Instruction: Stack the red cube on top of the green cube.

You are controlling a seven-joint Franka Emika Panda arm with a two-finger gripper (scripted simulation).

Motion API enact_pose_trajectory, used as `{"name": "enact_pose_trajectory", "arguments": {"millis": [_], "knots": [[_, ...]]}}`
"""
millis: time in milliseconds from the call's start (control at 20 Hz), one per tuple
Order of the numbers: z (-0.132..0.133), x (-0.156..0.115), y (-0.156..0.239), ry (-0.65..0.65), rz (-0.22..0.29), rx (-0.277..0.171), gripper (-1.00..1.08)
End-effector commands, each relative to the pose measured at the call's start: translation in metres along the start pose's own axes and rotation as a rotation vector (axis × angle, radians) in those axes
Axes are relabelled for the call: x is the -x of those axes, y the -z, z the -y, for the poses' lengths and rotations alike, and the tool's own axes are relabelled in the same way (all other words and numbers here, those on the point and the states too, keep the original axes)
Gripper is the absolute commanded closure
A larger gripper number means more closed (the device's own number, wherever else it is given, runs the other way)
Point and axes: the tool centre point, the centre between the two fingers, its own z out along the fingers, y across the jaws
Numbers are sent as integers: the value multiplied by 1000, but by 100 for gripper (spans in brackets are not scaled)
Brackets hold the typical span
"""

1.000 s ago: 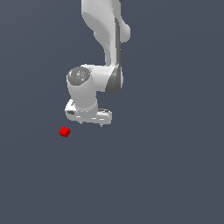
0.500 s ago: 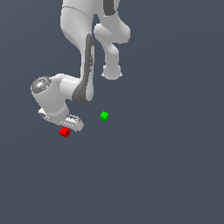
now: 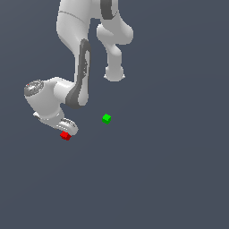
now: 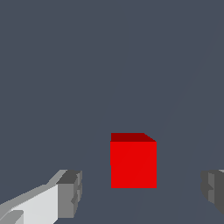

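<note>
The red cube rests on the dark floor, partly covered by my white gripper, which hangs low right over it. In the wrist view the red cube fills the space between my two grey fingertips, with gaps on both sides, so the gripper is open and not touching it. The green cube sits alone on the floor, toward the exterior view's right of the red one and a little farther back.
The arm's white links rise above and behind the cubes. A plain dark grey floor lies all around.
The arm has swung toward the exterior view's left and come down over the red cube. The green cube, hidden behind the arm a second ago, now shows.
</note>
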Motion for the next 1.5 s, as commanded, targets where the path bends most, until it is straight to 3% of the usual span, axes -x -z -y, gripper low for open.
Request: {"name": "enact_pose_trajectory", "arguments": {"millis": [0, 800, 850, 1450], "knots": [[0, 0, 0, 0, 0, 0, -92], [1, 0, -50, 1, -1, -1, -92], [1, 0, -50, 1, -1, -1, 108], [1, 0, -49, 1, 0, -1, 108]]}}
